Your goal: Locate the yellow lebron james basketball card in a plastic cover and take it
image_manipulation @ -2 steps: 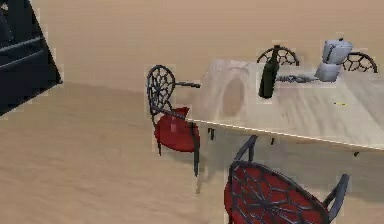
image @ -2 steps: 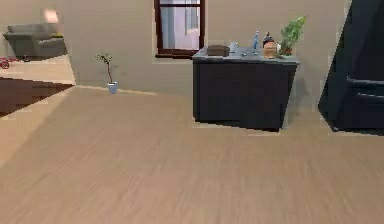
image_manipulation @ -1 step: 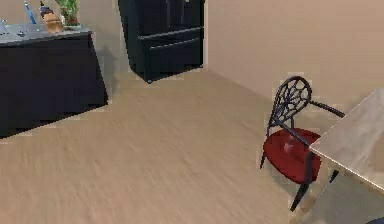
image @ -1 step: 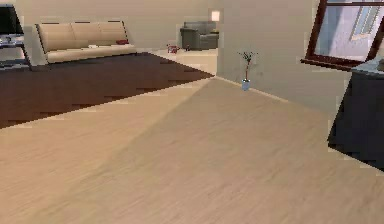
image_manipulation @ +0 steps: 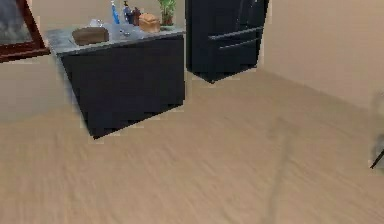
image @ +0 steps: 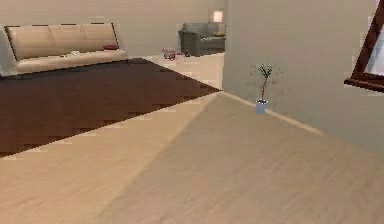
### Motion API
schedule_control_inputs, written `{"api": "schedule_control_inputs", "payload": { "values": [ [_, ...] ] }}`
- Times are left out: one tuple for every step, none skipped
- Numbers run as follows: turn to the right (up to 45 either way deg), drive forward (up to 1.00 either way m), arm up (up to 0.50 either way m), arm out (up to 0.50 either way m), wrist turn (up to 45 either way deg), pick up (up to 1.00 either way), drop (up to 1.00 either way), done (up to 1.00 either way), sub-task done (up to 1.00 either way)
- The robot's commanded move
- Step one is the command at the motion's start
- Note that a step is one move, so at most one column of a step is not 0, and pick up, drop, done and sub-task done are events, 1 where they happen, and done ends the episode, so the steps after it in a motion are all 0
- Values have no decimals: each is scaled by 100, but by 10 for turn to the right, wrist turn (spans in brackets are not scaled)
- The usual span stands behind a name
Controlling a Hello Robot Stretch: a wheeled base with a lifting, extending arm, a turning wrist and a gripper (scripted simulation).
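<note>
No yellow card can be made out in either view. In the arm side view a dark counter (image_manipulation: 125,75) with a grey top carries several small things: a dark brown loaf-like object (image_manipulation: 90,35), blue bottles (image_manipulation: 115,14), a tan block (image_manipulation: 150,21) and a green plant (image_manipulation: 167,10). The forward view takes in a beige sofa (image: 65,45) against the far wall behind a dark brown rug (image: 80,100).
A black fridge (image_manipulation: 228,35) stands right of the counter. A grey armchair (image: 203,40) with a lamp sits in the far room. A small potted plant (image: 263,85) stands by the wall corner. A dark-framed window is at the forward view's right. Light wood floor lies wide in both views.
</note>
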Motion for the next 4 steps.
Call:
{"api": "schedule_control_inputs", "payload": {
  "values": [
    [0,100,0,0,0,0,0,0,0],
    [0,100,0,0,0,0,0,0,0],
    [0,100,0,0,0,0,0,0,0],
    [-60,0,0,0,0,0,0,0,0]
  ]
}}
